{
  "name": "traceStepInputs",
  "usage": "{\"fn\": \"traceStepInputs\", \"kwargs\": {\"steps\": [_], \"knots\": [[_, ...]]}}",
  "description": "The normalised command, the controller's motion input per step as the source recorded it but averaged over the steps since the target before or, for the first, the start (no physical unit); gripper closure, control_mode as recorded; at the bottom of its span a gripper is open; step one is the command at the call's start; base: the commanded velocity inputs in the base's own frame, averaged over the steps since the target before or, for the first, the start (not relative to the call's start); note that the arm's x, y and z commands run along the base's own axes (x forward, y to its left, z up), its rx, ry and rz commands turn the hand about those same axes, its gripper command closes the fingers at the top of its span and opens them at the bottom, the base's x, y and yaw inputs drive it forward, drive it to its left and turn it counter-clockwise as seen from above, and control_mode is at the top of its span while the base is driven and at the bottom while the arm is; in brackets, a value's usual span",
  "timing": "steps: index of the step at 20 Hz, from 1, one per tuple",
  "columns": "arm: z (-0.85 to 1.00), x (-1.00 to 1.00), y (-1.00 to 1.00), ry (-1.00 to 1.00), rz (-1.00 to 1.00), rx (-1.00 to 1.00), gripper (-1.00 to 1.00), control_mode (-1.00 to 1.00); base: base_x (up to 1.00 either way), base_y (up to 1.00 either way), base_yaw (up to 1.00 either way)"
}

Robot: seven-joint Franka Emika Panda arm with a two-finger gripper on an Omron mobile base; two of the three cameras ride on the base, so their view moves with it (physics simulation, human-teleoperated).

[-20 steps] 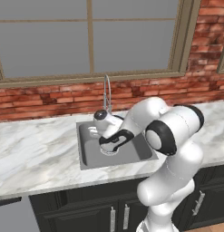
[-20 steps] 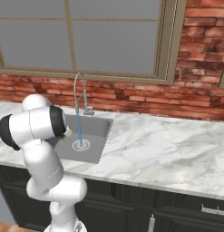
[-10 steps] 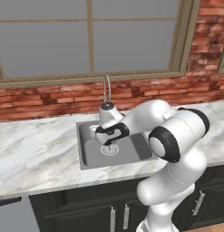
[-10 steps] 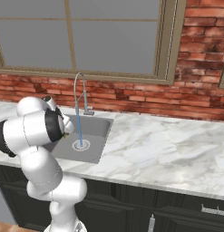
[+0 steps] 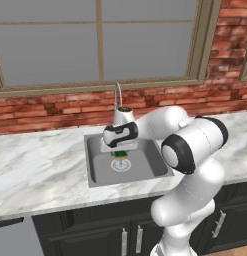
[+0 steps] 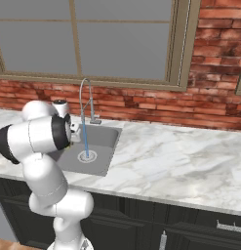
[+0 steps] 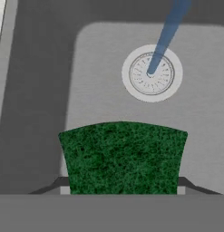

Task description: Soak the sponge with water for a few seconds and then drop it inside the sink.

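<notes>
Sponge (image 7: 122, 156), dark green scouring top, claw-gripped

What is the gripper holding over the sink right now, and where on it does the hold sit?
The sponge, green side toward the camera, clamped across its two side edges between the fingers of the gripper.

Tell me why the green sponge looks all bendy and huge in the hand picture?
In the hand view the sponge sits close to the lens, so its top edge bows and it looks big; in the left base view it looks tiny above the sink.
</notes>
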Motion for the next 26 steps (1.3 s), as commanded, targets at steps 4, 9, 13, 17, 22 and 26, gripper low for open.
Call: {"fn": "traceStepInputs", "kwargs": {"steps": [4,9,13,17,22,26], "knots": [[-0.06,0.0,0.06,0.1,0.23,0.09,1.0,-1.0,0.0,0.0,0.0],[-0.27,0.0,0.0,0.0,0.14,0.05,1.0,-1.0,0.0,0.0,0.0],[-0.08,0.0,0.03,0.0,0.05,-0.01,1.0,-1.0,0.0,0.0,0.0],[0.0,0.0,0.07,0.0,0.01,-0.05,1.0,-1.0,0.0,0.0,0.0],[0.0,0.0,0.15,0.0,0.0,-0.05,1.0,-1.0,0.0,0.0,0.0],[-0.01,0.06,0.25,0.0,0.0,-0.09,1.0,-1.0,0.0,0.0,0.0]]}}
